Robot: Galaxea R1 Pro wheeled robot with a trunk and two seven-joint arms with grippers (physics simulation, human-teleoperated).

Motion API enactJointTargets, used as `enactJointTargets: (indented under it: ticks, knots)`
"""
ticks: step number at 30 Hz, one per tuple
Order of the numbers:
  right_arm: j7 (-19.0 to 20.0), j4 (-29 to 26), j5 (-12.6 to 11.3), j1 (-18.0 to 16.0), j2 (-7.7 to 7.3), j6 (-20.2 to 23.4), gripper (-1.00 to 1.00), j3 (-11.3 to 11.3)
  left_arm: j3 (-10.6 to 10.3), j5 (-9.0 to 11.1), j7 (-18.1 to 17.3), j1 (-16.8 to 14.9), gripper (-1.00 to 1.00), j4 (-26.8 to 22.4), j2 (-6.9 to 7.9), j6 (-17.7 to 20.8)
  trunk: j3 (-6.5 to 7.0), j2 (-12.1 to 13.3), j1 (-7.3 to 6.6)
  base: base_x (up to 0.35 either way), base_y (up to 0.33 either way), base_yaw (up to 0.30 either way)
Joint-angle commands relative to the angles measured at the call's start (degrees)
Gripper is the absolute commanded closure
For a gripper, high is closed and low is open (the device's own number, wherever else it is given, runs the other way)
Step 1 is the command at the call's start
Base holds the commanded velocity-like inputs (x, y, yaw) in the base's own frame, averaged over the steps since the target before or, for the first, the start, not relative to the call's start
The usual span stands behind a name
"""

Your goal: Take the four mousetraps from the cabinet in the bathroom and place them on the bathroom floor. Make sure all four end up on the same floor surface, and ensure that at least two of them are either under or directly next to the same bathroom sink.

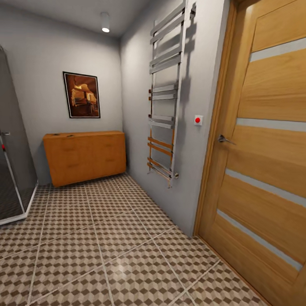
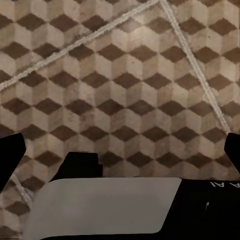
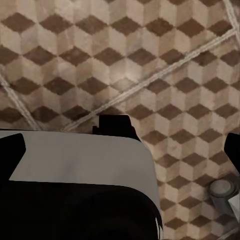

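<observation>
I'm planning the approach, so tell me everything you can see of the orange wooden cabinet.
The cabinet is a low, wide, orange-brown wooden sideboard standing on the cube-patterned bathroom floor, its back to the grey far wall, below a framed picture. Faint drawer fronts look shut. Small dark things lie on its top, too small to identify.

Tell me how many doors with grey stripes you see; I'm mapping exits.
1: the wooden door fills the head view's right side, beside the towel radiator. Others may lie outside the frame.
</observation>
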Motion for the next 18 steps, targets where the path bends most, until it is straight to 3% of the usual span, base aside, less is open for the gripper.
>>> enactJointTargets:
  ticks: [1, 18]
  knots:
    - [-0.3, 0.2, 0.6, -0.1, -0.01, -0.2, -1.00, -0.5, -0.5, 0.5, 0.2, 0.0, -1.00, 0.1, -0.02, -0.2, -0.06, 0.0, -0.01, 0.000, 0.000, 0.280]
    - [-0.3, 0.2, 0.6, -0.1, -0.01, -0.2, -1.00, -0.5, -0.5, 0.5, 0.2, 0.0, -1.00, 0.1, -0.02, -0.2, -0.06, 0.0, -0.01, 0.000, 0.000, 0.280]
